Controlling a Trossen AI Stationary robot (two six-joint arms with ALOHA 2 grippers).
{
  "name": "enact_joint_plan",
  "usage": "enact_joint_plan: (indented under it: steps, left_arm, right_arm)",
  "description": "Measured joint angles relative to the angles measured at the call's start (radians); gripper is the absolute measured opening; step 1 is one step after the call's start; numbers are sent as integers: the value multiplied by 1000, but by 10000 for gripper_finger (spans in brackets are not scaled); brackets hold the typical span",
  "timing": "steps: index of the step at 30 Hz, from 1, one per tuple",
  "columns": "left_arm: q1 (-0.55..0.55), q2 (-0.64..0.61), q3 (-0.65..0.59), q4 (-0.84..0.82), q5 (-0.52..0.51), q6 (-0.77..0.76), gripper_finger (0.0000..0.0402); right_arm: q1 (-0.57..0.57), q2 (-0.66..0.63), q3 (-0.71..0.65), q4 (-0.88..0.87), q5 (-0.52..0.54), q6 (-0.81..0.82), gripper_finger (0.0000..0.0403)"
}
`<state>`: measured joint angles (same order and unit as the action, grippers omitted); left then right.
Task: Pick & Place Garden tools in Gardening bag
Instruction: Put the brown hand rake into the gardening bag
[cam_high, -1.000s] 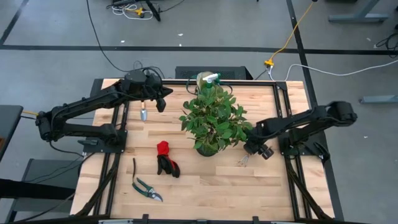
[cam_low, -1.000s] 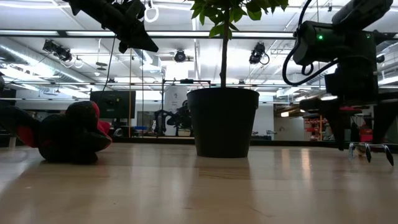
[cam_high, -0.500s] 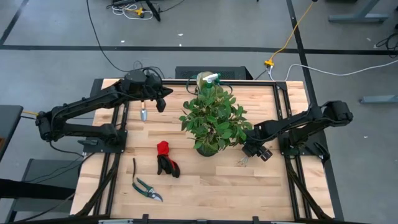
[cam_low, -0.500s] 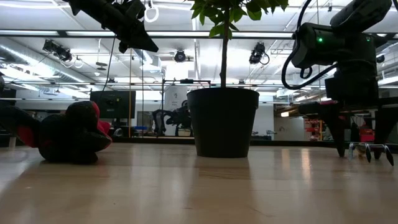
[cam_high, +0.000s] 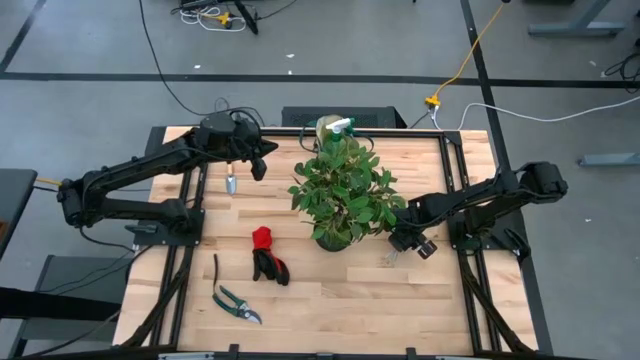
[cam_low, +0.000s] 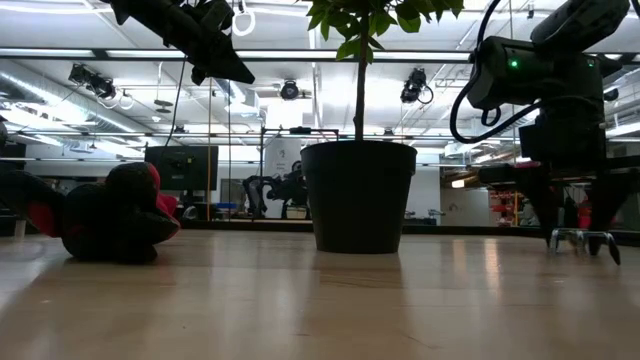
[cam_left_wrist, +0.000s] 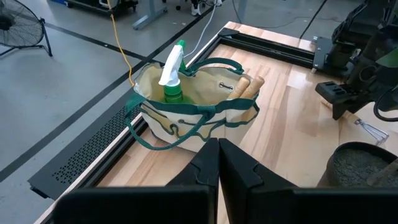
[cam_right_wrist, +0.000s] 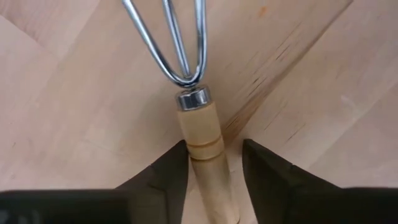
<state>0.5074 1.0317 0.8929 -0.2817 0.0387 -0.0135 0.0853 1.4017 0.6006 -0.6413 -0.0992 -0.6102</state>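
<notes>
Light wood planks form the counter (cam_high: 330, 290), which stands on a grey concrete floor (cam_high: 330, 40) crossed by cables. Beyond it, the low view shows a workshop hall with ceiling lights.

The right end effector (cam_right_wrist: 211, 165) is at the counter's right side, beside the potted plant (cam_high: 343, 190). Its fingers (cam_right_wrist: 165, 171) straddle the wooden handle of the hand rake (cam_right_wrist: 199, 143), which lies flat on the counter; they are closing on the handle, not yet grasping it.

The left end effector (cam_left_wrist: 218, 163) is clenched, holding nothing, raised above the counter's far left area.

The tan gardening bag (cam_left_wrist: 193, 106) sits at the far edge, containing the green spray bottle (cam_left_wrist: 171, 71). The gloves (cam_high: 267, 255) and pruning shears (cam_high: 236, 301) lie near the front left.
</notes>
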Motion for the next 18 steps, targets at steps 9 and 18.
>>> enact_joint_plan:
  steps: [9,18]
  left_arm:
    - [0,0,0,0,0,0,12]
    - [0,0,0,0,0,0,12]
  right_arm:
    - [0,0,-1,1,-13,0,109]
    - [0,0,-1,2,-19,-2,80]
